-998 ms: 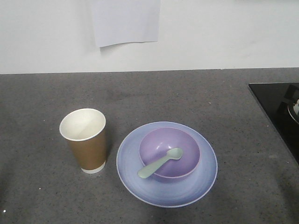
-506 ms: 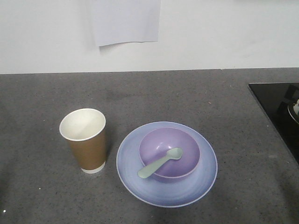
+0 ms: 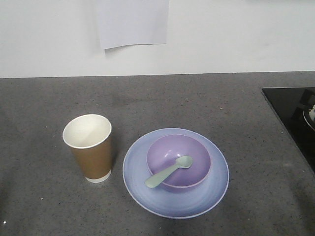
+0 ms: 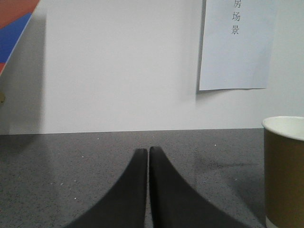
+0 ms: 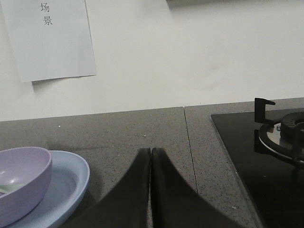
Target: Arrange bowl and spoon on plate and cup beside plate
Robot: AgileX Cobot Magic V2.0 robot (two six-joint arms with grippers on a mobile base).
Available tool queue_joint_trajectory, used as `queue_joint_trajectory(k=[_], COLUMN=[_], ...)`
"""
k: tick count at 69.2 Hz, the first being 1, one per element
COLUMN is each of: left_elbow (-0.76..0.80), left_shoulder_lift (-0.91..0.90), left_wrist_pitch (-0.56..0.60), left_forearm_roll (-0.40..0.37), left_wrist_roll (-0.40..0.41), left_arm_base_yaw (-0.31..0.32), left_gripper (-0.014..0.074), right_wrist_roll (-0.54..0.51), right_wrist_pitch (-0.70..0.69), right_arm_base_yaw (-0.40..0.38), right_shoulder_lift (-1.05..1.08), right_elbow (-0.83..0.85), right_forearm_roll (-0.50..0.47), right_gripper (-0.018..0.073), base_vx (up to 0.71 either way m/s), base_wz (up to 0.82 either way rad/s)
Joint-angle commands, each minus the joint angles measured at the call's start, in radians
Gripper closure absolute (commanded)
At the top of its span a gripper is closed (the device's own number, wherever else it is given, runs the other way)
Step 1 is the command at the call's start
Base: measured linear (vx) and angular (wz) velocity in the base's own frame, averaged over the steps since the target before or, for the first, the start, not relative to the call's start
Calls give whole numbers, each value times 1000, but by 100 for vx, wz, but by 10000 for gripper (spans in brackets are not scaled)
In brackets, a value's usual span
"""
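Front-facing and right wrist views show spoon [image 3: 169,172] inside bowl [image 3: 178,159].

Cup [image 4: 286,171] cut by left wrist frame's right edge; stove burner [image 5: 285,135] cropped in right wrist view.

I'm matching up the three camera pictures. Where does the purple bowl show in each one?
Front view: bowl right of centre, on the plate.
Left wrist view: not in it.
Right wrist view: bowl at the lower left edge.
Shared landmark: the paper sheet on the wall.
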State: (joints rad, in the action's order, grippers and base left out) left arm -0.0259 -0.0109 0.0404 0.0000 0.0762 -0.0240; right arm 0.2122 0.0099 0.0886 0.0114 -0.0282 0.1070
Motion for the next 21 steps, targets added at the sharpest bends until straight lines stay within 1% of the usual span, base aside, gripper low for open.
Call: queue_joint_trajectory(k=[1, 21], left_elbow=[8, 8], left_shoulder_lift=[-14, -14], left_wrist_pitch=[76, 76], left_forearm_roll=[0, 0], left_wrist_roll=[-1, -1], left_arm_base_yaw=[-3, -3], left_gripper=[603, 603], right_wrist_roll=[1, 1], right_wrist_pitch=[-79, -79], right_arm_base_yaw=[-6, -6], right_shoulder_lift=[9, 9], right_elbow=[-4, -4], right_forearm_roll=[5, 5], right_gripper=[570, 570], base_vx=[0, 0], base_wz=[0, 0])
